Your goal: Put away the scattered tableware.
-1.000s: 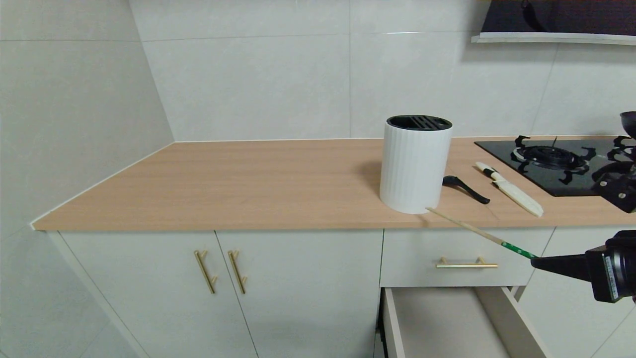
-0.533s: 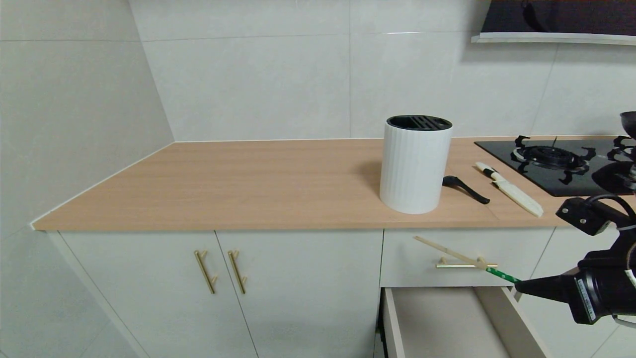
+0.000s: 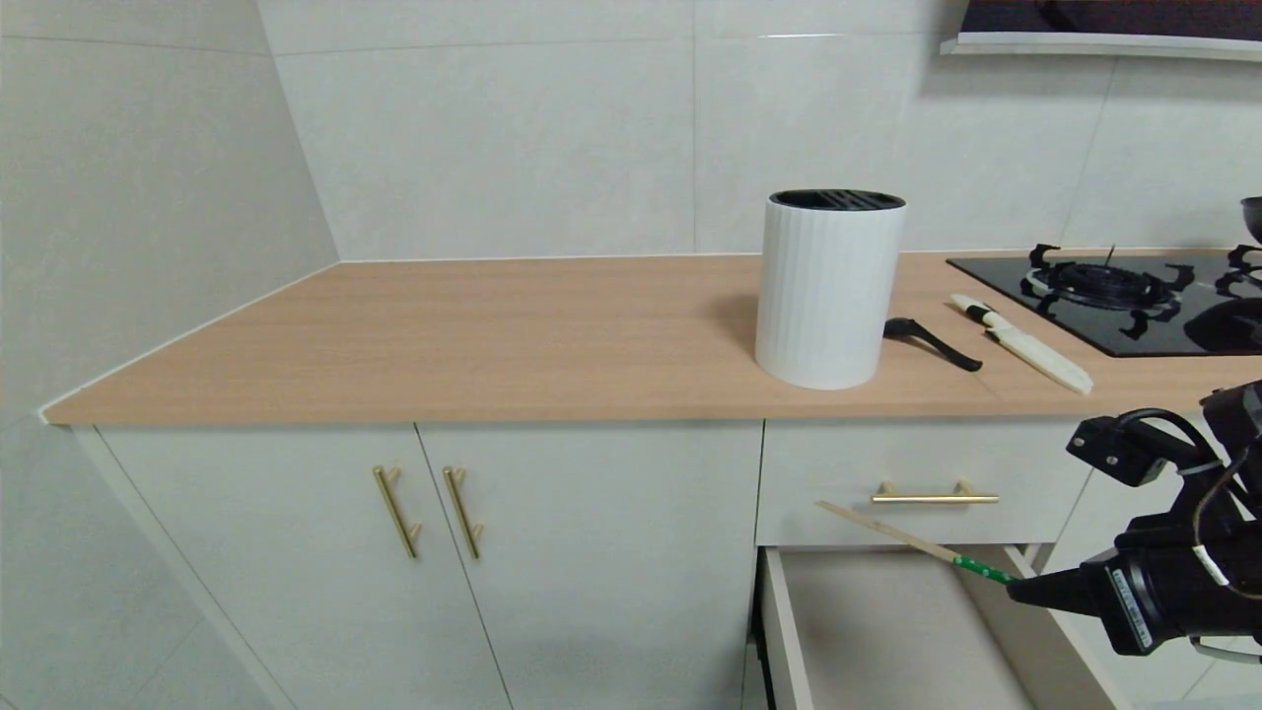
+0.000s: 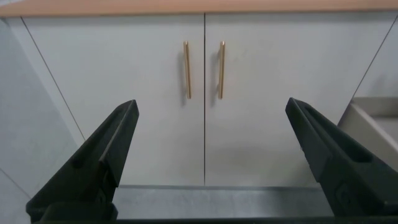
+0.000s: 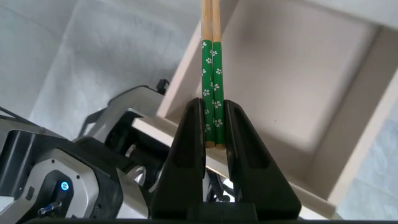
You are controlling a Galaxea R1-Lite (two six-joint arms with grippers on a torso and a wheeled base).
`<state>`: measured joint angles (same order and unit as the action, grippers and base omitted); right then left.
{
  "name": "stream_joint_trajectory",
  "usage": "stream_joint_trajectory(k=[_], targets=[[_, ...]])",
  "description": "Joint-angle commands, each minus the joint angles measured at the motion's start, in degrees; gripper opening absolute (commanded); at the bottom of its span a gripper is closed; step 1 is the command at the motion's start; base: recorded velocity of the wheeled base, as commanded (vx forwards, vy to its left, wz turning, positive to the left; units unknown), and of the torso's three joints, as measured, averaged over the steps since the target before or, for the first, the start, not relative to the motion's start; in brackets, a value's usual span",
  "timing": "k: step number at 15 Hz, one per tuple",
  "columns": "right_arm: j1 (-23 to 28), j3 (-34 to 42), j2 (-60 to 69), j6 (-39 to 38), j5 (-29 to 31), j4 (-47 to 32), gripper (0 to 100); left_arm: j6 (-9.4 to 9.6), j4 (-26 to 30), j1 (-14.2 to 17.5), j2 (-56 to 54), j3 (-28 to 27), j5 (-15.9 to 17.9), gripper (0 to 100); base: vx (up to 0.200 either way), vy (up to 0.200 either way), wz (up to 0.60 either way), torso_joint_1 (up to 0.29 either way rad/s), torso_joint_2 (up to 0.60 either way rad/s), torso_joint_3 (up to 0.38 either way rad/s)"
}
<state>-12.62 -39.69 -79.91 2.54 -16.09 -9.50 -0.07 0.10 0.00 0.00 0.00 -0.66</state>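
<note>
1. Right gripper (image 3: 1014,592): low at the right, in front of the cabinets. Its black fingers are closed on the green, flower-printed end of a pair of chopsticks (image 3: 902,537).
2. Chopsticks: the two sticks lie side by side. Their bare wooden tips slant up and to the left, across the front of the shut drawer. In the right wrist view they hang over the open drawer's pale interior.
3. Left gripper (image 4: 211,162): fingers spread wide, nothing between them. It faces two white cabinet doors (image 4: 149,112), whose two brass handles (image 4: 186,70) stand upright on either side of the door seam.
4. Surface: a light wood countertop (image 3: 493,335) runs from the left wall to the gas hob (image 3: 1114,296) at the right.
5. On the countertop, a white ribbed holder (image 3: 826,288) with a black slotted top stands upright near the front edge.
6. Just to the holder's right lies a black utensil (image 3: 932,343); its head is hidden behind the holder.
7. Further right, beside the hob, lies a cream-coloured knife (image 3: 1020,343). It is apart from the black utensil.
8. Below the countertop, a shut drawer with a brass handle (image 3: 935,493) sits directly above the open drawer.
9. Room: the back and left walls are covered in large pale grey wall tiles (image 3: 493,148). The edge of a range hood (image 3: 1104,39) shows at the upper right.
</note>
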Motion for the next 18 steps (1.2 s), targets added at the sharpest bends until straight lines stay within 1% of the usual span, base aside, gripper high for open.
stream_joint_trajectory(k=[1,6,11,16,18], targets=[[-0.04,-0.03,-1.65,0.01,0.01,0.0,0,-0.01,-0.01,0.0,0.0,0.0,-0.04,100,0.0,0.0,0.0,-0.178,0.45,0.29],[0.05,-0.03,-2.71,0.01,0.01,0.0,0,-0.01,-0.01,0.0,0.0,0.0,-0.04,100,0.0,0.0,0.0,-0.155,0.46,0.301],[0.05,-0.03,-2.62,0.01,0.01,0.0,0,-0.01,-0.01,0.0,0.0,0.0,-0.04,100,0.0,0.0,0.0,-0.109,0.44,0.321],[0.05,-0.21,-3.59,0.01,0.01,0.09,0,-0.01,-0.01,0.0,0.0,0.0,-0.04,100,0.0,0.0,0.0,-0.022,0.08,0.049],[0.05,-0.3,-7.72,-0.34,0.97,2.55,0,-0.01,-0.01,0.0,0.0,0.0,-0.04,100,0.0,0.0,0.0,0.0,0.0,0.0]])
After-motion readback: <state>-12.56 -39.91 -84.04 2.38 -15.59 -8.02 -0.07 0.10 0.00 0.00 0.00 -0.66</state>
